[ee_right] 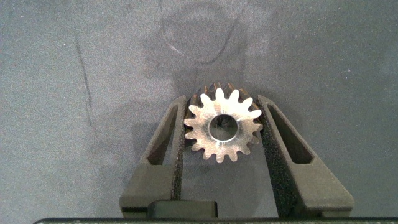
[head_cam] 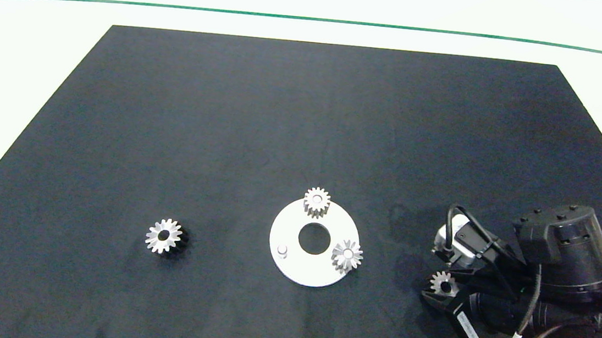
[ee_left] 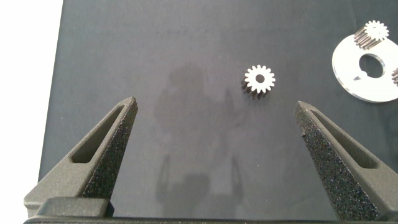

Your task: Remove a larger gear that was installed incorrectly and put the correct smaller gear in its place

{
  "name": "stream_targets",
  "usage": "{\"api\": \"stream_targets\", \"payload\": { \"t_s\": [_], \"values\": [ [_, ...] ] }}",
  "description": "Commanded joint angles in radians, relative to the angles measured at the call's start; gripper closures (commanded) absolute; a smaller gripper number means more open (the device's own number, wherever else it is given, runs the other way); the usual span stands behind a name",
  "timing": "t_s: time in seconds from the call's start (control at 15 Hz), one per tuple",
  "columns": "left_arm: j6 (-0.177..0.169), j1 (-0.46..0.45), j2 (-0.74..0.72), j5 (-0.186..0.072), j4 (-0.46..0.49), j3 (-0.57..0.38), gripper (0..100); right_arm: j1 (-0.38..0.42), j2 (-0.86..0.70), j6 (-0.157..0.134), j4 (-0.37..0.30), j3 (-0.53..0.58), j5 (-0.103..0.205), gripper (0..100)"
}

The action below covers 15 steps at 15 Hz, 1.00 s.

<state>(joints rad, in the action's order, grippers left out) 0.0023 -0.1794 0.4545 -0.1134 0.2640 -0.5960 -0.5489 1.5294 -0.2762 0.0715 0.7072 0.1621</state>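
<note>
The smaller gear (ee_right: 221,129), with short blunt teeth and a round hole, sits between the fingers of my right gripper (ee_right: 222,102), which is shut on it. In the head view this gear (head_cam: 443,282) and the right gripper (head_cam: 439,288) are low over the mat, right of the white disc (head_cam: 299,271). The larger gear (head_cam: 163,236), with pointed teeth and a dark hole, lies alone on the mat left of the disc. The left wrist view shows it (ee_left: 259,78) beyond my open left gripper (ee_left: 216,104), which holds nothing.
On the white disc (ee_left: 362,85) stand a blunt-toothed gear (head_cam: 316,201) at the far side and a pointed gear with a silver centre (head_cam: 347,255) at the right. A bare peg (head_cam: 282,250) rises at its left. A black mat (head_cam: 304,136) covers the table.
</note>
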Motion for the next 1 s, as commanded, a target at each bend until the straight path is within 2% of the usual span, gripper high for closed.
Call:
{"api": "stream_targets", "payload": {
  "t_s": [0.07,0.4,0.6,0.87,1.0],
  "values": [
    [0.001,0.000,-0.002,-0.002,0.001,0.002,0,0.000,-0.014,-0.001,-0.001,0.003,0.000,75],
    [0.001,0.001,-0.022,-0.002,0.003,0.016,0,-0.003,-0.075,0.005,-0.001,0.054,-0.007,75],
    [0.004,0.001,-0.042,-0.002,0.009,0.019,0,-0.049,-0.113,0.008,-0.024,0.092,-0.007,75],
    [0.008,0.003,-0.073,-0.005,0.012,0.001,0,-0.120,-0.090,0.023,-0.111,0.219,-0.007,75],
    [0.024,0.008,-0.096,-0.005,0.012,-0.005,0,-0.166,-0.048,0.043,-0.196,0.327,-0.001,75]
  ]
}}
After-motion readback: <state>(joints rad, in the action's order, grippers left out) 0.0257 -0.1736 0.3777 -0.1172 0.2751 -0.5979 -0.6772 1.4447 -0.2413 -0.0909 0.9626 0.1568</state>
